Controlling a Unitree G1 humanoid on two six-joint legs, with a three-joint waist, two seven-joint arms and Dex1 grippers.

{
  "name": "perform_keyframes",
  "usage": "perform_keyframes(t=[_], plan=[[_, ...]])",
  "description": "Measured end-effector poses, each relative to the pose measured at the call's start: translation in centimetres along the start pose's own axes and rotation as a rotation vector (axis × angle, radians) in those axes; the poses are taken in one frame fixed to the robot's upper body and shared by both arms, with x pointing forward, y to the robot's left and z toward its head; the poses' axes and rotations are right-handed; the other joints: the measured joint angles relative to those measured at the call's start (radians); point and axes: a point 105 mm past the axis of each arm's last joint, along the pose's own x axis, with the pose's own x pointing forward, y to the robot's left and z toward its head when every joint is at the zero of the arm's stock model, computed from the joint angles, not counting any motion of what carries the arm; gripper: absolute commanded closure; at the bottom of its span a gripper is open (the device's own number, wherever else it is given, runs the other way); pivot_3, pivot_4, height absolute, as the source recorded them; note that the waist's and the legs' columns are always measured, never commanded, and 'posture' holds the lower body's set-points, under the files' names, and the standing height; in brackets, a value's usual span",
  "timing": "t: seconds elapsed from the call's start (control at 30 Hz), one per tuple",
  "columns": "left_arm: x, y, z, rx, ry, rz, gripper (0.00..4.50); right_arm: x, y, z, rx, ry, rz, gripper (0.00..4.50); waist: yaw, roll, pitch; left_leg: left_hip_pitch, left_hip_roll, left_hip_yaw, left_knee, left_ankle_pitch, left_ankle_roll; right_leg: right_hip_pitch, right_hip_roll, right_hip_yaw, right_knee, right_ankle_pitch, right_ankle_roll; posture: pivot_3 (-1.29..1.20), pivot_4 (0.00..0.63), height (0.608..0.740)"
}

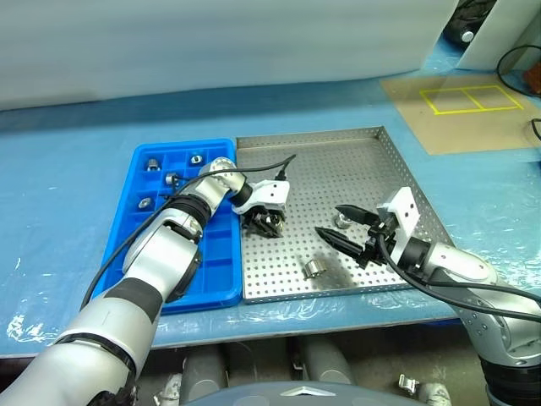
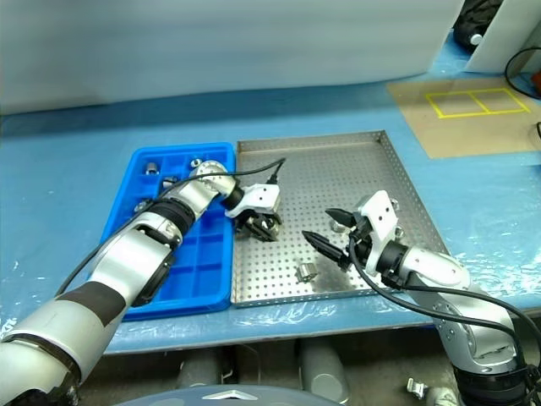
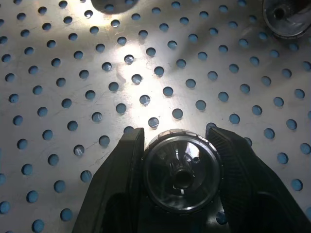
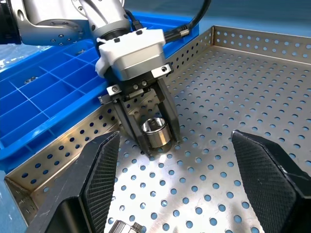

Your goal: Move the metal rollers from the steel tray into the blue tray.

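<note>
Bench (image 1: 68,169) — covered in blue sheeting, carrying two trays side by side, their long edges touching.

Steel tray (image 1: 355,161) — perforated floor, low rims, on the robot's right of the pair. Contents: at least five metal rollers, two of them behind the right tool.
- Roller one (image 4: 156,132) — near the tray's left rim, beside the blue tray; clamped between the two black fingers (image 3: 121,174) of the left tool (image 1: 267,222). The fingers are drawn in against its sides, and the left wrist view looks straight down its dark centre hole (image 3: 181,178). Whether it rests on the perforated floor or is just clear of it cannot be told.
- Roller two (image 1: 315,269) — lying loose near the tray's front rim, well apart from roller one.
- Roller three (image 1: 345,221) — further back, just beside the upper fingertip of the right tool, partly hidden by it.

Blue tray (image 1: 127,254) — plastic, grid of square compartments, on the robot's left. Several small silvery pieces (image 1: 153,164) sit in separate compartments at its far end; the near compartments cannot be fully seen behind the left arm.

Left tool — white body, pointing steeply down at the steel floor, closed on roller one.

Right tool (image 1: 345,227) — above the steel tray's right half, pointing toward the left tool; fingers spread wide, nothing between them.
</note>
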Motion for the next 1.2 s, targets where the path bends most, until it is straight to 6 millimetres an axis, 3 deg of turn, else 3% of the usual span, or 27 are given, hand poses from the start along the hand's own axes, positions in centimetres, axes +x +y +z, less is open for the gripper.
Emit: perform_keyframes(t=[0.2, 0.3, 0.43, 0.67, 0.83, 1.0, 1.2], plan=[[-1.3, 0.3, 1.9, -0.084, -0.159, -0.012, 2.78, 1.0, -0.3, 0.0, 0.006, 0.006, 0.042, 0.75, 0.016, 0.000, 0.000, -0.007, 0.001, 0.000, 0.000, 0.000, 0.000, -0.007, -0.001, 0.000, 0.000, 0.001, -0.001, -0.35, 0.150, 0.740], [-3.1, 0.7, 3.1, -0.075, -0.226, -0.004, 2.78, 1.7, -0.5, 0.3, -0.005, 0.003, 0.077, 0.75, 0.033, 0.000, 0.000, -0.008, 0.002, 0.000, -0.001, 0.000, 0.000, -0.008, -0.001, 0.000, 0.001, 0.001, -0.001, -0.30, 0.150, 0.740], [-5.8, 0.8, 3.3, -0.096, -0.278, 0.045, 2.78, 2.8, -0.5, 0.6, -0.015, 0.002, 0.137, 0.75, 0.055, 0.001, 0.001, -0.008, 0.002, 0.000, -0.002, 0.000, 0.000, -0.009, -0.001, -0.001, 0.001, 0.001, -0.002, -0.22, 0.150, 0.740], [-10.0, -1.8, 0.5, -0.191, -0.268, 0.141, 2.78, 5.8, -0.3, 1.3, -0.038, -0.004, 0.284, 0.75, 0.088, 0.001, 0.001, -0.007, 0.003, 0.000, -0.003, 0.001, -0.002, -0.009, -0.002, -0.002, 0.004, 0.000, -0.003, -0.01, 0.150, 0.740], [-10.9, -3.5, -1.0, -0.250, -0.239, 0.239, 2.78, 7.6, -0.5, 1.8, -0.058, -0.009, 0.366, 0.75, 0.136, 0.002, 0.002, -0.008, 0.002, 0.000, -0.004, 0.001, -0.002, -0.010, -0.003, -0.002, 0.004, 0.000, -0.003, 0.11, 0.150, 0.740], [-11.8, -3.6, -1.8, -0.288, -0.239, 0.380, 2.78, 9.1, 0.0, 2.0, -0.070, -0.013, 0.436, 0.75, 0.172, 0.002, 0.002, -0.009, 0.002, 0.000, -0.004, 0.002, -0.003, -0.011, -0.004, -0.003, 0.004, 0.000, -0.003, 0.18, 0.150, 0.740], [-13.2, -4.9, -5.6, -0.397, -0.186, 0.540, 2.78, 10.3, 0.2, 2.1, -0.084, -0.017, 0.484, 0.75, 0.184, 0.002, 0.002, -0.013, 0.002, -0.001, -0.004, 0.003, -0.004, -0.015, -0.004, -0.004, 0.006, 0.000, -0.003, 0.20, 0.150, 0.740]])
